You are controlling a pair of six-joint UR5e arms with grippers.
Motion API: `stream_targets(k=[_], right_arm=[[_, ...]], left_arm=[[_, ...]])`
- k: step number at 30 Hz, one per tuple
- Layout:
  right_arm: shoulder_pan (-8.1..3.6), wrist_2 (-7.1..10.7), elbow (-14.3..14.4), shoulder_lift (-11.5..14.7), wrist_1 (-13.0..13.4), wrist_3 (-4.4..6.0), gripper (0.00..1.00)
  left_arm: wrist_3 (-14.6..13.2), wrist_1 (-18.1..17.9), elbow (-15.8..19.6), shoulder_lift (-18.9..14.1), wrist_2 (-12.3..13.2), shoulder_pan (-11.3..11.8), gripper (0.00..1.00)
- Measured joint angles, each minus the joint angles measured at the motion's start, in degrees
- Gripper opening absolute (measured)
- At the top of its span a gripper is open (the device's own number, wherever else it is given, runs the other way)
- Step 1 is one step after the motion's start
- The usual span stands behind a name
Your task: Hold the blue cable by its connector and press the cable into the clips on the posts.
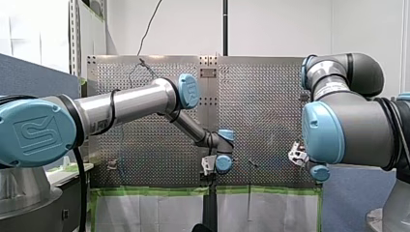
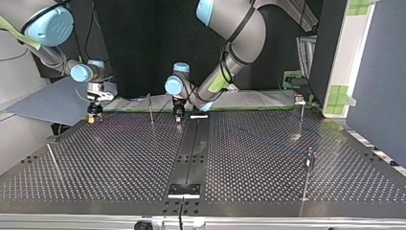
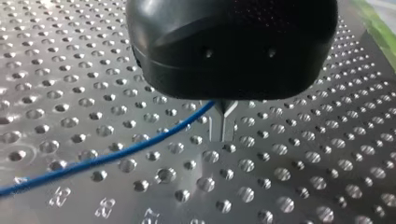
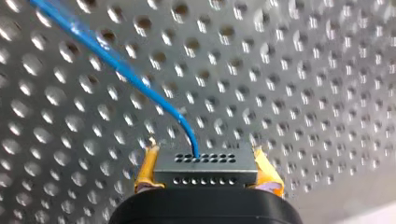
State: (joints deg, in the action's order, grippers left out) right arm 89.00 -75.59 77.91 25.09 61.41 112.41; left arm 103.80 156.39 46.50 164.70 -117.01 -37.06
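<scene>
My right gripper (image 4: 206, 164) clamps the connector (image 4: 205, 177); blue cable (image 4: 116, 65) attached.

My left arm (image 1: 121, 104) has a silver tube, light-blue joint caps (image 1: 189, 91) with an embossed logo, and a black cable (image 1: 112, 108) round it. My right arm (image 1: 348, 121) is dark grey with blue caps. My left gripper (image 3: 224, 109) has a rounded black housing, 2 small holes and metal fingers (image 3: 229, 106). My right gripper (image 4: 205, 151) is black with yellow pads (image 4: 146, 168).

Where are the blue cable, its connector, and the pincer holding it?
blue cable (image 4: 119, 66): right wrist view, middle of its visible length.
connector (image 4: 205, 173): right wrist view, its holed front face.
right pincer (image 4: 204, 156): right wrist view, midway between its two tips.
</scene>
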Motion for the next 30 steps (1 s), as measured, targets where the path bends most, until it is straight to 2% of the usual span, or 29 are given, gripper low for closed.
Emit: stream_targets(k=[6,12,15,16,17,18,19,20,22,23,25,26,27,30], right_arm=[[-1.09,-2.97,-0.03,-0.04,-0.90,1.66,0.00],[-1.23,-6.26,-0.02,-0.03,-1.09,1.88,0.00],[-1.13,-7.25,-0.02,-0.04,-1.10,1.87,0.00],[-1.11,-7.37,-0.01,-0.04,-1.10,1.87,0.00],[-1.08,-7.41,-0.01,-0.04,-1.11,1.85,0.00],[-1.04,-7.40,-0.02,-0.04,-1.12,1.82,0.00],[-1.02,-7.36,-0.01,-0.05,-1.14,1.79,0.00],[-1.00,-7.31,-0.01,-0.05,-1.17,1.75,0.00],[-0.95,-7.11,0.00,-0.06,-1.23,1.67,0.00],[-0.91,-7.02,0.00,-0.05,-1.25,1.65,0.00],[-0.85,-6.87,0.01,-0.06,-1.31,1.61,0.00],[-0.81,-6.81,0.02,-0.06,-1.33,1.59,0.00],[-0.75,-6.72,0.02,-0.06,-1.34,1.55,0.00],[-0.58,-6.57,0.02,-0.06,-1.36,1.52,0.00]], left_arm=[[0.00,0.85,-0.70,-0.01,0.26,0.25,0.00],[0.00,1.81,-0.88,-0.01,1.54,0.33,0.00],[-0.21,2.58,-0.62,-0.02,2.37,0.34,0.03],[-0.41,2.72,-0.43,-0.03,2.55,0.31,0.15],[-0.69,2.83,-0.20,-0.03,2.68,0.29,0.15],[-1.16,2.91,0.18,-0.04,2.77,0.24,0.20],[-1.54,2.93,0.51,-0.04,2.81,0.18,0.33],[-1.94,2.91,0.83,-0.04,2.85,0.10,0.33],[-2.84,2.76,1.60,-0.06,2.94,-0.10,0.49],[-3.23,2.70,1.96,-0.08,2.93,-0.17,0.49],[-4.14,2.59,2.82,-0.16,2.93,-0.29,0.75],[-4.54,2.55,3.15,-0.21,2.98,-0.31,0.75],[-5.12,2.51,3.54,-0.29,3.12,-0.36,1.00],[-6.51,2.40,4.35,-0.65,3.81,-0.54,1.00]])
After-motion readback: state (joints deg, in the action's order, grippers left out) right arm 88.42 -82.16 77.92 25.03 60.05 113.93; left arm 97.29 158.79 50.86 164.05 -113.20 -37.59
